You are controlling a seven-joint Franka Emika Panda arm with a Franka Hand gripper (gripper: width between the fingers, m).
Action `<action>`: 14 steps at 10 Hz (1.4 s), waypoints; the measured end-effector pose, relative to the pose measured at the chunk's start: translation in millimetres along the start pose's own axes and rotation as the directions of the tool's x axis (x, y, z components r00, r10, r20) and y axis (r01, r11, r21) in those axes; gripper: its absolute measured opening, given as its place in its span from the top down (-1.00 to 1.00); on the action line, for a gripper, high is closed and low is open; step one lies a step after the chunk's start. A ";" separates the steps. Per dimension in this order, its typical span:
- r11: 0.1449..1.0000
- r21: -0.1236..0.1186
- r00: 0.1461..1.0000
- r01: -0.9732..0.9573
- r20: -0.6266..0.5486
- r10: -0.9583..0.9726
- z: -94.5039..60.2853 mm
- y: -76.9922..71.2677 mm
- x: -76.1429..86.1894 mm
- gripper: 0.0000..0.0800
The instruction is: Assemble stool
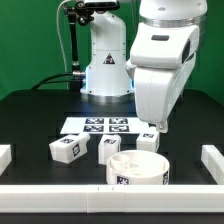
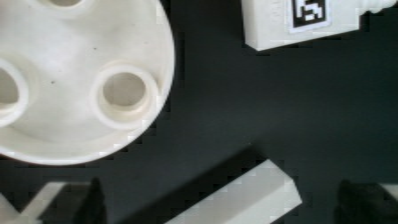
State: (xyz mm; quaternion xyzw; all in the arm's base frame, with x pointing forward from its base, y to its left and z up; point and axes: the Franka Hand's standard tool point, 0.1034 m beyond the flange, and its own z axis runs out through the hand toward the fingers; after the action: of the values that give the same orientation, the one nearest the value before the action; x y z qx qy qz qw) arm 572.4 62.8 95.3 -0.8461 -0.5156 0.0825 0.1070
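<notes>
The round white seat [image 1: 138, 168] lies near the front of the black table, and the wrist view shows its holed face [image 2: 80, 80]. Three blocky white legs stand behind it: one on the exterior view's left [image 1: 65, 149], one in the middle [image 1: 108, 150] and one on the right [image 1: 147, 143]. My gripper [image 1: 150, 126] hangs to the right of that right leg, touching nothing. The wrist view shows my gripper [image 2: 217, 205] open, its dark fingers [image 2: 63, 205] wide apart, with a white block [image 2: 249, 192] lying below between them. A tagged leg [image 2: 311, 25] sits beside the seat.
The marker board [image 1: 100, 126] lies flat behind the legs, in front of the robot base [image 1: 105, 75]. Long white rails border the table at the exterior view's left [image 1: 5, 155], right [image 1: 213, 160] and front [image 1: 100, 192].
</notes>
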 end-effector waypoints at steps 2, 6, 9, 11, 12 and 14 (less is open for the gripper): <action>1.000 0.000 1.000 0.000 0.000 0.000 0.0 0.1 0.0 -0.62; 0.997 -0.063 0.998 0.050 -0.027 -0.052 1.4 11.2 -1.0 -0.62; 0.943 -0.288 0.978 0.165 -0.079 -0.195 10.0 41.8 -38.7 -0.62; 0.927 -0.331 0.974 0.179 -0.075 -0.215 4.8 51.6 -46.0 -0.62; 0.928 -0.329 0.974 0.178 -0.075 -0.213 6.0 51.1 -45.9 -0.62; 0.912 -0.344 0.966 0.222 -0.050 -0.254 14.0 50.6 -43.7 -0.62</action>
State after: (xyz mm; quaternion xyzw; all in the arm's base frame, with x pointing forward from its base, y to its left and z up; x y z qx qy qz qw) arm 592.3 2.7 69.7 -0.7856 -0.6158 -0.0599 -0.0054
